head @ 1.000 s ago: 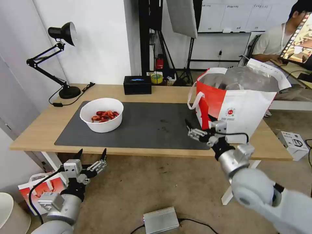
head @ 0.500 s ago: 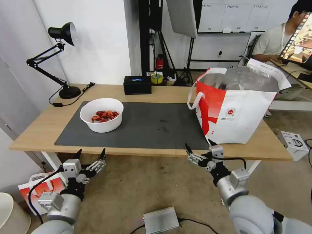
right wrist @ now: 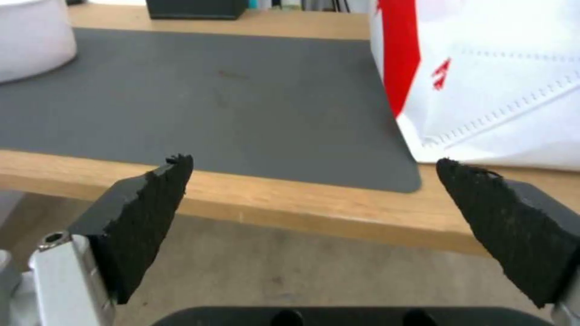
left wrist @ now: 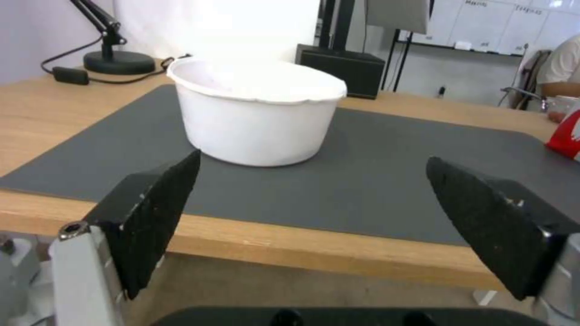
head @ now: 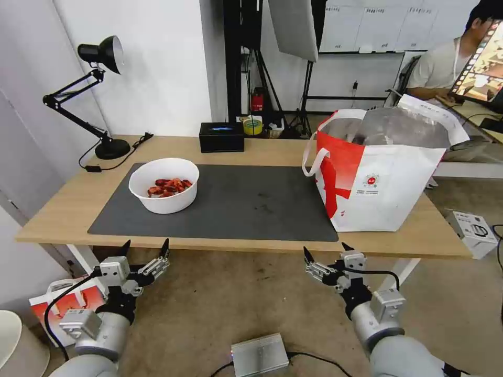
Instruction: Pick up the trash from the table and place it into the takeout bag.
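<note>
A white round bowl of red crayfish shells (head: 164, 184) sits on the left part of the dark grey mat (head: 246, 201) on the table (head: 63, 209); its side (left wrist: 257, 120) also faces the left wrist camera. The white-and-red takeout bag (head: 380, 170) stands open at the table's right end, foil lining showing. My left gripper (head: 145, 248) hangs open and empty in front of the table's front edge. In front of the front edge near the bag, my right gripper (head: 326, 252) is open and empty; its wrist view shows the bag's lower corner (right wrist: 489, 90).
A black tissue box (head: 221, 137) and a black desk lamp (head: 102, 94) stand at the table's back. On the floor lie a grey metal box (head: 260, 354), a small white-and-red bag (head: 68, 303) at the left and a white box (head: 474, 230) at the right.
My right gripper has come away from the bag's front and dropped lower, in front of the table's front edge, still open and empty. The left arm has barely moved.
</note>
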You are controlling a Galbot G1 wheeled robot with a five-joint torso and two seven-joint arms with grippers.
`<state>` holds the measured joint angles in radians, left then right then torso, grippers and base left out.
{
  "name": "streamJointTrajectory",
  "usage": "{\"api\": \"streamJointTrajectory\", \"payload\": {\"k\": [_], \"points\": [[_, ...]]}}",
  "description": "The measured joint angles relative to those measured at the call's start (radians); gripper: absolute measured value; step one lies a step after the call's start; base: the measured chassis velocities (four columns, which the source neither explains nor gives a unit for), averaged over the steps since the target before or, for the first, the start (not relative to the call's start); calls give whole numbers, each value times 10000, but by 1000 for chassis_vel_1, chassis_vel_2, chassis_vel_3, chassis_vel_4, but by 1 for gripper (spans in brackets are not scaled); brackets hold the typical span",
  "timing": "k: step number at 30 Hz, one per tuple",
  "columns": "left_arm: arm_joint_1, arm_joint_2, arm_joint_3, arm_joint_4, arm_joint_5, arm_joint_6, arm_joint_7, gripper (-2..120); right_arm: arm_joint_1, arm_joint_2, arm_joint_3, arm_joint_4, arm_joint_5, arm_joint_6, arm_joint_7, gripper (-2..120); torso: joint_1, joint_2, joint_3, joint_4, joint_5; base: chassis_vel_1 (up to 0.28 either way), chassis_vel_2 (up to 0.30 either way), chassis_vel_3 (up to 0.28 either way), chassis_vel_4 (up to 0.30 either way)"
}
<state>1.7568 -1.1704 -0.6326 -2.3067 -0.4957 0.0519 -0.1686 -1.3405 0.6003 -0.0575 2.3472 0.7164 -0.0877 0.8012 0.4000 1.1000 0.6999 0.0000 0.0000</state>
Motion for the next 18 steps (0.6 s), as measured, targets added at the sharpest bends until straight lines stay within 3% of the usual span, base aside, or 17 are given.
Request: {"api": "streamJointTrajectory", "payload": {"k": [18], "points": [[47, -62, -69, -18, -2, 0, 0, 100, -214, 61, -100, 176, 261, -382, 875, 100, 0, 0, 0, 0, 0, 0, 0, 0, 0]]}}
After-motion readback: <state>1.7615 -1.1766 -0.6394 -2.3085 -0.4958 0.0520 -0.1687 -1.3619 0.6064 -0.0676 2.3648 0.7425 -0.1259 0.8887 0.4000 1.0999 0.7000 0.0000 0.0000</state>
